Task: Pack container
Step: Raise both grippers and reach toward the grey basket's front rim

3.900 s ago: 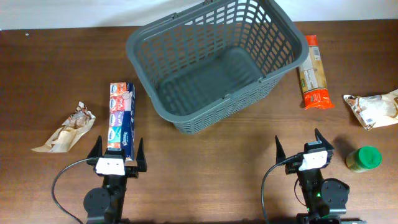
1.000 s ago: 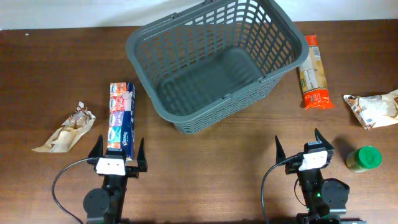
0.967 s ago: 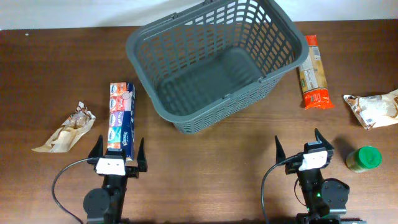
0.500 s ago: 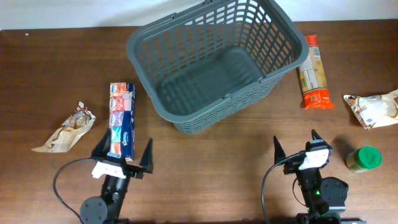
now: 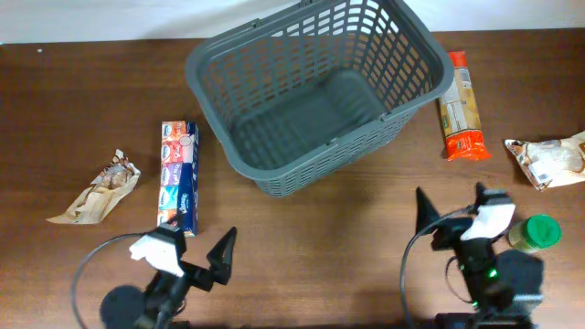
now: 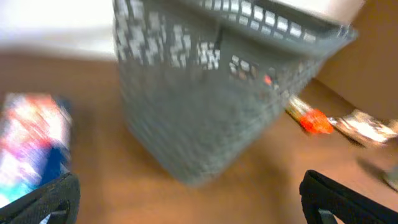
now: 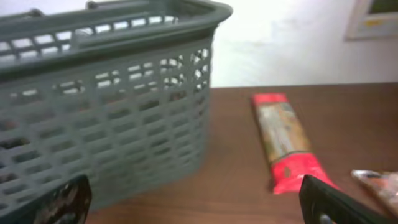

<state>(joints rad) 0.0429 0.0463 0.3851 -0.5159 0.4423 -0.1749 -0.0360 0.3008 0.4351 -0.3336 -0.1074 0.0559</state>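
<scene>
The container, a large dark grey lattice basket (image 5: 315, 91), stands empty at the back middle of the table; it also shows in the left wrist view (image 6: 205, 99) and the right wrist view (image 7: 106, 118). My left gripper (image 5: 194, 253) is open and empty at the front left, next to the near end of a long blue tissue pack (image 5: 178, 175), which shows blurred in the left wrist view (image 6: 31, 149). My right gripper (image 5: 452, 212) is open and empty at the front right, next to a green-lidded jar (image 5: 534, 233).
A red and tan packet (image 5: 460, 108) lies right of the basket and shows in the right wrist view (image 7: 286, 143). A crumpled white bag (image 5: 548, 160) lies at the far right. A crumpled brown bag (image 5: 96, 190) lies at the left.
Both arms have lifted off their rest poses. The left gripper swung to the right and toward the near edge; the right gripper moved right, toward the jar. Nothing on the table has moved.
</scene>
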